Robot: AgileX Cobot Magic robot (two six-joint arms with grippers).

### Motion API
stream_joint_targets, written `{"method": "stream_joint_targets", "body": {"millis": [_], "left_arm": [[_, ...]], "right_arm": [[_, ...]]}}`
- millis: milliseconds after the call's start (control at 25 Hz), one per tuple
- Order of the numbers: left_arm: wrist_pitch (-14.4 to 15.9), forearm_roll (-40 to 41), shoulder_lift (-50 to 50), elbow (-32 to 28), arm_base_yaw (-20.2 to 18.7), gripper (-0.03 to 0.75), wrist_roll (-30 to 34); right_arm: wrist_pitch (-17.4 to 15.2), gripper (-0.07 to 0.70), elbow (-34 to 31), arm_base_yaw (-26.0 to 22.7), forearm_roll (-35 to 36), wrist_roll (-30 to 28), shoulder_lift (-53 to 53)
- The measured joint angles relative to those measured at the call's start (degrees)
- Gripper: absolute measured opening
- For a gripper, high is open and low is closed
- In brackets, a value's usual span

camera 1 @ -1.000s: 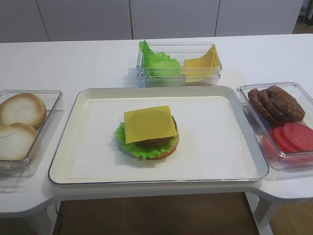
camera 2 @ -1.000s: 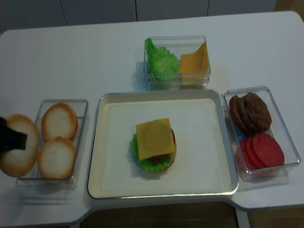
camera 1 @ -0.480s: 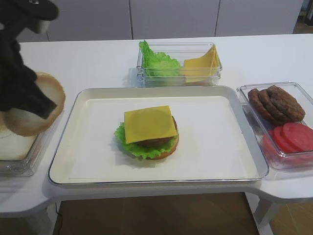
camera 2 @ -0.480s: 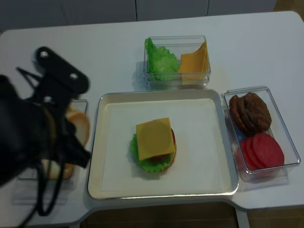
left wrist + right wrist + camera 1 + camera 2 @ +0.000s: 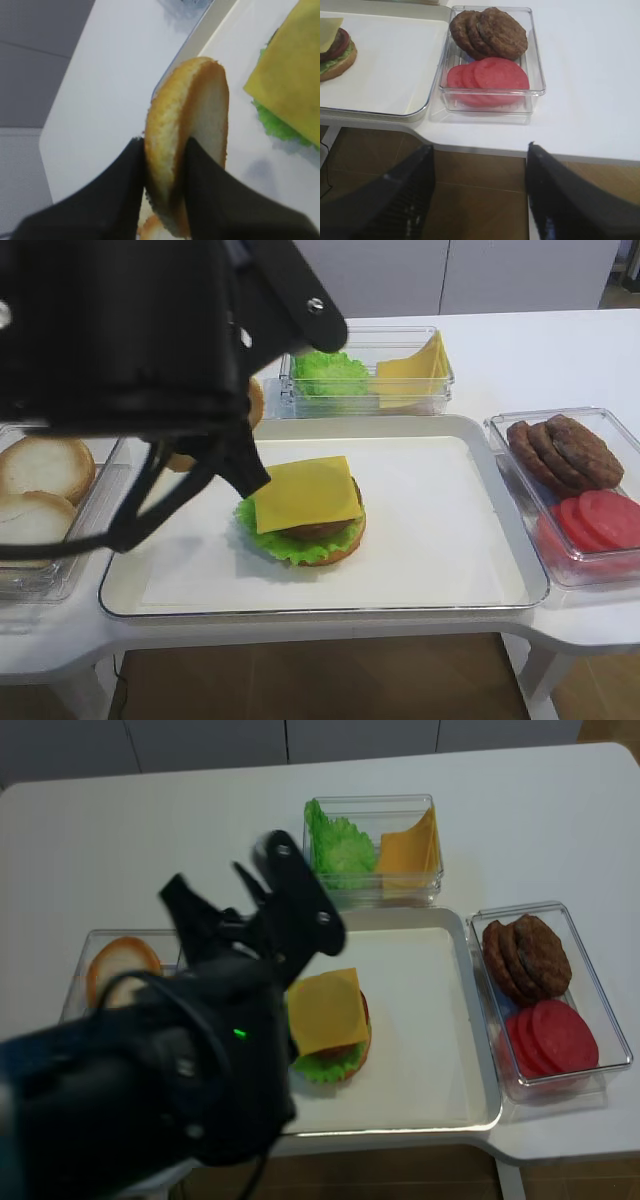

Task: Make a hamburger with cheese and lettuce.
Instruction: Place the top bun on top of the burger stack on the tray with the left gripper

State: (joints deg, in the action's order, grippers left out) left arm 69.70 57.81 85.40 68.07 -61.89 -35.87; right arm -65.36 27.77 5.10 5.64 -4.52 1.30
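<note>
The hamburger (image 5: 303,512) sits in the middle of the white tray (image 5: 450,540): a bottom bun, the frilly lettuce (image 5: 285,543), a dark patty, and the yellow cheese (image 5: 305,493) square on top. My left gripper (image 5: 165,165) is shut on a bun half (image 5: 187,145), held on edge above the tray's left rim, just left of the cheese (image 5: 292,80). In the high view the black left arm hides most of that bun (image 5: 255,402). My right gripper (image 5: 479,147) is open and empty, off the table's front edge.
A clear box (image 5: 365,370) behind the tray holds a heap of green leaves and yellow slices. A box (image 5: 575,490) on the right holds patties (image 5: 490,32) and tomato slices (image 5: 490,77). A box (image 5: 45,500) on the left holds pale bun halves.
My left arm has swung in from the far left, carrying the bun half rightward, and now hangs over the tray's left side. The hamburger has not moved.
</note>
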Motion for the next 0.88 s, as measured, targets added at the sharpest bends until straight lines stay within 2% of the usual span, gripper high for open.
{"method": "stream_joint_targets", "body": {"millis": [240,880], "left_arm": [[-0.66,8.76,5.75,0.63,-3.99,0.174,0.0],[-1.19,12.09,11.38,0.65,-4.7,0.174,-1.73]], "right_arm": [[0.0,0.445,0.0,0.0,0.0,0.12,0.0],[0.0,0.445,0.0,0.0,0.0,0.12,0.0]]}}
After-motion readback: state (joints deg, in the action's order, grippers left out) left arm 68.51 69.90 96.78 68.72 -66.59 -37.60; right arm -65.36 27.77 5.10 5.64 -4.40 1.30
